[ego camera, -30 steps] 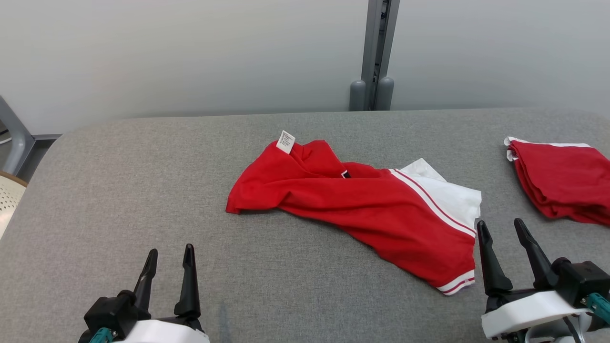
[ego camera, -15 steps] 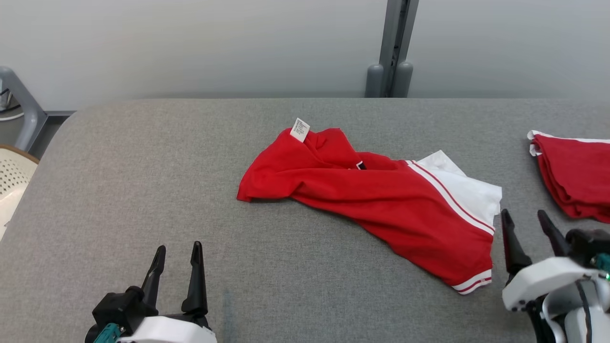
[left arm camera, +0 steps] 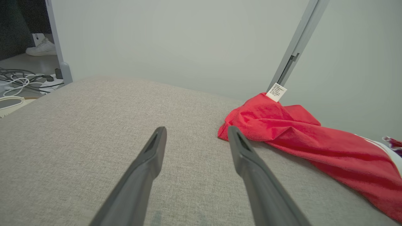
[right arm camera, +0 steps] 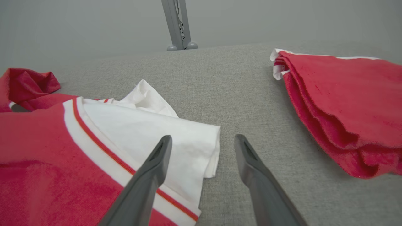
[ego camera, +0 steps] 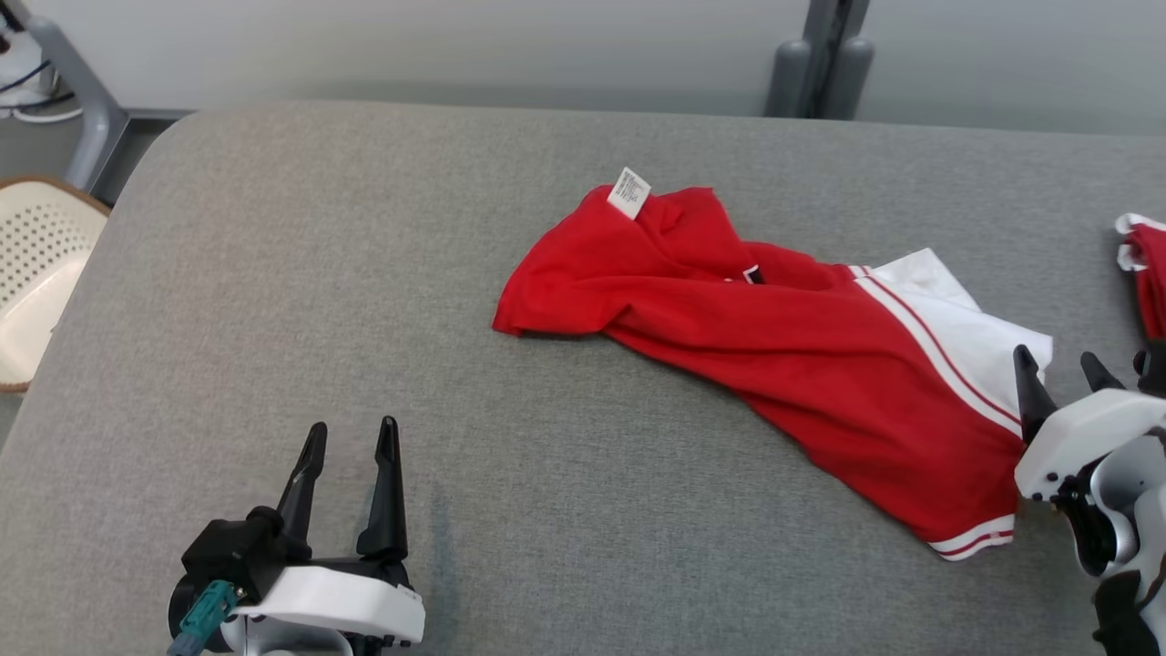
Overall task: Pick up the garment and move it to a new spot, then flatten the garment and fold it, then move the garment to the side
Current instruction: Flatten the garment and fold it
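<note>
A crumpled red garment (ego camera: 774, 346) with a white part, white stripes and a white label lies across the middle and right of the grey padded table (ego camera: 273, 273). It also shows in the left wrist view (left arm camera: 314, 141) and the right wrist view (right arm camera: 62, 141). My left gripper (ego camera: 351, 437) stands open near the front left, well short of the garment's left end, nothing between its fingers (left arm camera: 194, 131). My right gripper (ego camera: 1057, 364) is open at the garment's white right edge, its left finger over the white cloth (right arm camera: 176, 138) and nothing gripped (right arm camera: 202, 141).
A second, folded red garment (right arm camera: 345, 103) lies on the table to the right, at the right edge of the head view (ego camera: 1150, 273). A perforated cream basket stands off the table's left end. A grey post (ego camera: 820, 55) rises behind the table.
The head camera has tilted down and turned left, so everything shifts right and up in the picture. My right gripper has moved forward toward the garment's white edge. The garment itself lies unchanged.
</note>
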`<state>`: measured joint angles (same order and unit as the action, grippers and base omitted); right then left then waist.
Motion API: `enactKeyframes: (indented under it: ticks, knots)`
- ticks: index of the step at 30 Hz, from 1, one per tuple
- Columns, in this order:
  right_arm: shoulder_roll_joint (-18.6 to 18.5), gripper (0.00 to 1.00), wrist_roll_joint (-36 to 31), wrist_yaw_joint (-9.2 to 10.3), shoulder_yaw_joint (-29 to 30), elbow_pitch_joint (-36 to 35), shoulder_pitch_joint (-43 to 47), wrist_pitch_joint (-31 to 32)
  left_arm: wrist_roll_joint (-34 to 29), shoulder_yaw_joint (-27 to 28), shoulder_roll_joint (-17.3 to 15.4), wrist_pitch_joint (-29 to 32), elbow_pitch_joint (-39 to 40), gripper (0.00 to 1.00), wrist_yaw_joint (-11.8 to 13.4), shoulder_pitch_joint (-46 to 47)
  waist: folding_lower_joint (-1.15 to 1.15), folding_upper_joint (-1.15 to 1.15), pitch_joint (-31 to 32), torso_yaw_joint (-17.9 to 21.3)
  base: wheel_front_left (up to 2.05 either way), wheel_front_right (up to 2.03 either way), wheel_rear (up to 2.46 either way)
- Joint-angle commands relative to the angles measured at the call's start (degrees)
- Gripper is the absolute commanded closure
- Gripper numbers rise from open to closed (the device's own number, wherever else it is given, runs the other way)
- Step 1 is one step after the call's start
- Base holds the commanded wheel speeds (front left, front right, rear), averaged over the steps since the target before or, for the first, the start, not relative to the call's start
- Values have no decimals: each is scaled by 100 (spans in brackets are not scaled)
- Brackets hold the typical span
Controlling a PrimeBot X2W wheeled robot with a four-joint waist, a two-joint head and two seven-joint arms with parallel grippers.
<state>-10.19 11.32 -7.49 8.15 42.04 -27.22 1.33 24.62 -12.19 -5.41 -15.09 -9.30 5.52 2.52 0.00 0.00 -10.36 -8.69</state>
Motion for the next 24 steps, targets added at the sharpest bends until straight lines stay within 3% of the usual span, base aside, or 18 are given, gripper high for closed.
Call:
enactKeyframes:
  ticks: [1,12,13,14,15,16,24]
  knots:
    - [-36,0,67,-1,-35,45,-65,24,-40,17,-22,-7,24,0,-37,95,0,0,-119,-115,0,0,0]
    - [-336,0,730,-1,-581,882,-527,455,-99,93,27,-8,-15,0,-81,155,0,0,-241,-235,0,0,0]
    - [-351,24,773,-1,-635,919,-549,440,-105,101,33,-8,-16,0,-84,161,0,0,-238,-235,0,0,0]
    - [-381,55,804,-1,-692,938,-571,380,-110,105,38,-8,-17,0,-87,165,0,0,-235,-234,0,0,0]
    - [-424,74,828,-1,-741,937,-609,290,-118,110,41,-8,-17,0,-86,165,0,0,-229,-231,0,0,0]
    - [-448,100,843,-1,-777,937,-643,218,-127,119,46,-8,-17,0,-85,159,0,0,-220,-224,0,0,0]
    - [-621,100,848,-1,-1163,597,-1158,-421,-165,158,65,-8,-30,0,-102,97,0,0,-107,-49,0,0,0]
